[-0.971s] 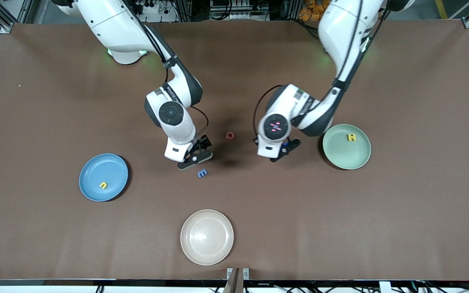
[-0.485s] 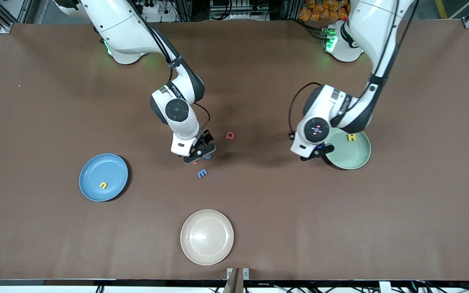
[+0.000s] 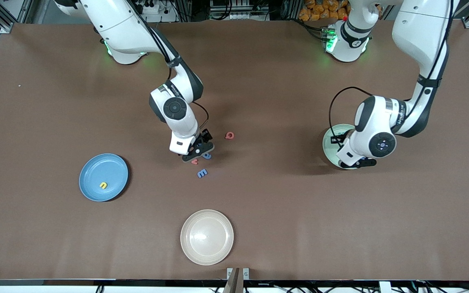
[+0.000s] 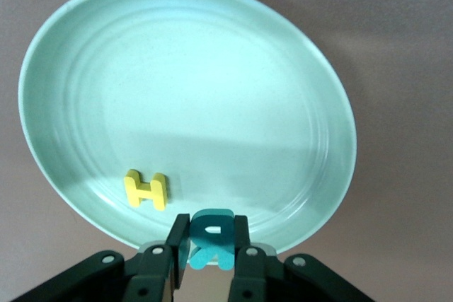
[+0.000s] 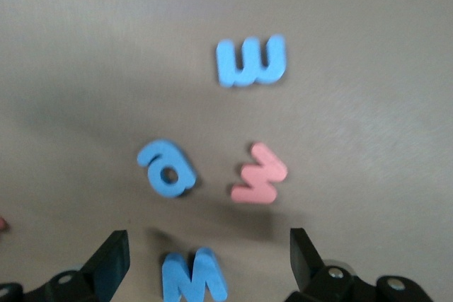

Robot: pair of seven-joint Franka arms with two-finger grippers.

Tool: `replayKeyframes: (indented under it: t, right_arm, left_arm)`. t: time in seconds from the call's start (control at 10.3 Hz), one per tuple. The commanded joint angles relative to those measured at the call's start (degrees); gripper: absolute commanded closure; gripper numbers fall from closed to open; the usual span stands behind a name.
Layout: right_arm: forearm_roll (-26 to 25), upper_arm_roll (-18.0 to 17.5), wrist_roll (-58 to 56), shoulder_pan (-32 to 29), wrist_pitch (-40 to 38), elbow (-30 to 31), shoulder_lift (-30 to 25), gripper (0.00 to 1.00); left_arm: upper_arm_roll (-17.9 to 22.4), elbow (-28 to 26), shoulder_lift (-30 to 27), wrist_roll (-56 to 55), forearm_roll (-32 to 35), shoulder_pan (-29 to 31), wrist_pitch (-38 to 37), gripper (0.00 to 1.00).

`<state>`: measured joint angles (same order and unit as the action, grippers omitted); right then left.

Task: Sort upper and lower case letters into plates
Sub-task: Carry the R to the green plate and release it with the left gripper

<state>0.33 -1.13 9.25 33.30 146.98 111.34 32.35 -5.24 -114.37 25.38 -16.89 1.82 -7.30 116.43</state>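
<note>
The left hand [image 4: 206, 256] hangs over the mint green plate [image 4: 106, 54], above the rim farthest from the front camera, and it is clenched on a teal letter [image 4: 211, 238], which stands upright between the two fingers [image 4: 177, 252]. On the floor of that plate lies a yellow H [image 4: 146, 189], just beside the held letter and not touching it.

Well away from the mint green plate, toward the right arm's end of the desk [image 3: 283, 211], the right hand [image 5: 205, 259] hovers low over a loose cluster of letters with its fingers spread wide, grasping nothing. Between and just ahead of those fingers lie a blue M [image 5: 192, 276], a blue a [image 5: 167, 168], a pink w [image 5: 259, 174] and a blue lower-case m, all flat on the desk and apart from one another. A red letter [image 3: 229, 135] lies alone between the cluster and the mint green plate.

Farther still from the mint green plate sits the blue plate [image 3: 96, 191] with a yellow n [image 3: 103, 185] in it. A cream plate [image 3: 189, 252] rests nearest the front camera.
</note>
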Motion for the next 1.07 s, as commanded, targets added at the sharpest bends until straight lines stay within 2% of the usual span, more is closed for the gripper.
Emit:
replayKeyframes:
  t: [0.0,0.1,0.39,0.49,0.58,0.68,0.97]
  right_arm:
    - [3.35,-0.27,1.30,-3.75,-0.47,-3.91,1.47,0.00]
    - [3.36,-0.27,2.69,-4.99,-0.99,-6.46,3.32,0.00]
    - [2.22,-0.01,8.85,-4.21,-4.60,-9.83,6.23,0.00]
    - [2.22,-0.01,8.85,-4.21,-4.60,-9.83,6.50,0.00]
    - [2.22,-0.01,9.11,-4.21,-4.60,-9.74,6.76,0.00]
    - [2.22,-0.01,9.12,-4.29,-4.69,-9.65,6.76,0.00]
    - [2.22,0.08,9.12,-4.38,-4.69,-9.21,6.85,0.00]
  left_arm:
    - [-0.82,-6.01,-1.91,-0.16,1.78,-0.87,7.71,0.80]
    - [-0.82,-7.78,-2.26,-0.16,1.70,-0.87,10.72,0.80]
    - [-0.82,-8.42,-2.26,-0.25,1.70,-0.87,11.10,0.78]
    - [-0.82,-8.42,-2.26,-0.25,1.70,-0.87,11.10,0.49]
    - [-0.82,-8.42,-2.18,-0.25,1.70,-0.79,11.10,0.05]
    - [-0.91,-8.24,-2.18,-0.68,1.70,-0.87,11.10,0.00]
    - [-1.26,-7.19,-2.61,-4.17,0.91,-1.57,9.79,0.00]
